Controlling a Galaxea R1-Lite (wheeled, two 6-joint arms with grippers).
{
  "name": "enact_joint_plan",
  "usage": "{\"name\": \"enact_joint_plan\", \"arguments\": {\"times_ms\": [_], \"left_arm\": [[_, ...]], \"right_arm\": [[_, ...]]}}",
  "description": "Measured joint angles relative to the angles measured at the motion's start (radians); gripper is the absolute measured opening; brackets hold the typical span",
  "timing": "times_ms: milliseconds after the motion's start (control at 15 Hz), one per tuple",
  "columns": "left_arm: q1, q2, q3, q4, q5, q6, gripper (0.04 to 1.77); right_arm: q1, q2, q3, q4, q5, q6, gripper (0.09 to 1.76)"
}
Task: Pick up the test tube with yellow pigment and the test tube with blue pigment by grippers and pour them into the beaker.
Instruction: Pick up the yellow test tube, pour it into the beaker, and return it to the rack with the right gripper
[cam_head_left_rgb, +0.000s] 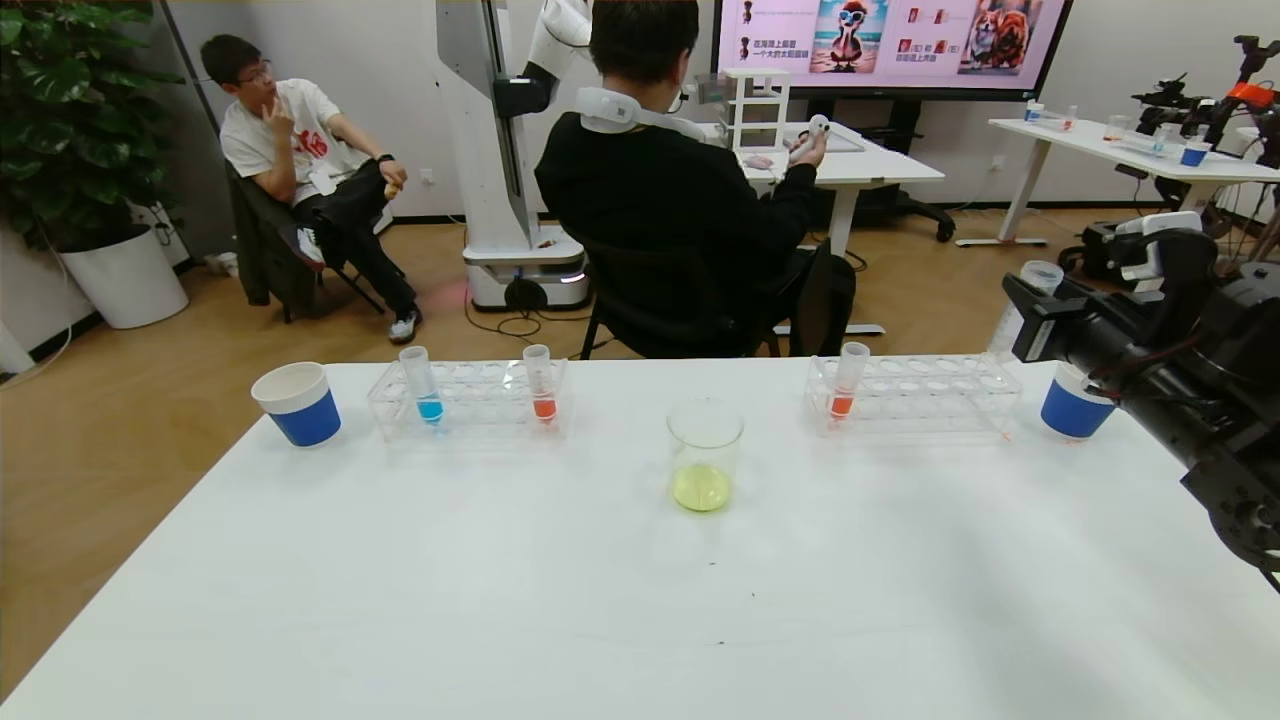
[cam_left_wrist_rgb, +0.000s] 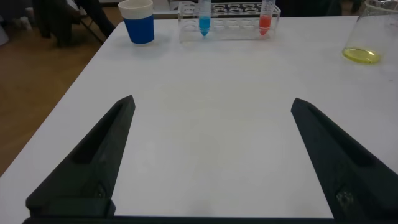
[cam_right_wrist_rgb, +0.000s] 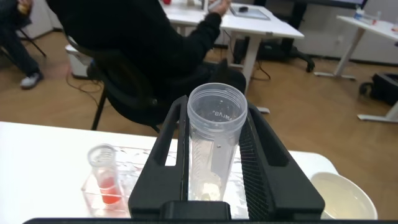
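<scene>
two racks stand at the far side of the tabletop in the head view, and between them, nearer to us, the beaker already holds a shallow pool of yellow liquid. in the left rack we see the test tube with blue pigment upright beside an orange-red tube; the right rack carries another orange-red tube. a blue cup sits at the left end and a second blue cup at the right, partly behind our right arm. the right pincer is raised over that right end, closed on a clear tube whose rim and lower body show; the left arm is out of this view. in the left wrist view the left pincer hangs wide and empty over bare tabletop, well apart from the blue tube at the far edge. in the right wrist view the right pincer clamps the test tube with yellow pigment upright, looking emptied, only a pale trace at its tip. we judge the blue tube light, stiff and slick, likely to slip or tilt, so it is best taken on the bare wall above the rack, clear of the liquid. its lower end is blurred by the rack, and we cannot read the liquid level.
</scene>
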Motion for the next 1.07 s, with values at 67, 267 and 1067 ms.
{"name": "enact_joint_plan", "arguments": {"times_ms": [67,267,1067], "left_arm": [[0.0,0.0,0.0,0.0,0.0,0.0,1.75],[0.0,0.0,0.0,0.0,0.0,0.0,1.75],[0.0,0.0,0.0,0.0,0.0,0.0,1.75]], "right_arm": [[-0.036,0.011,-0.027,0.041,0.002,0.0,0.5],[-0.128,0.054,-0.124,0.126,0.002,0.001,0.5],[-0.302,0.301,-0.468,0.25,-0.009,0.001,0.5]]}}
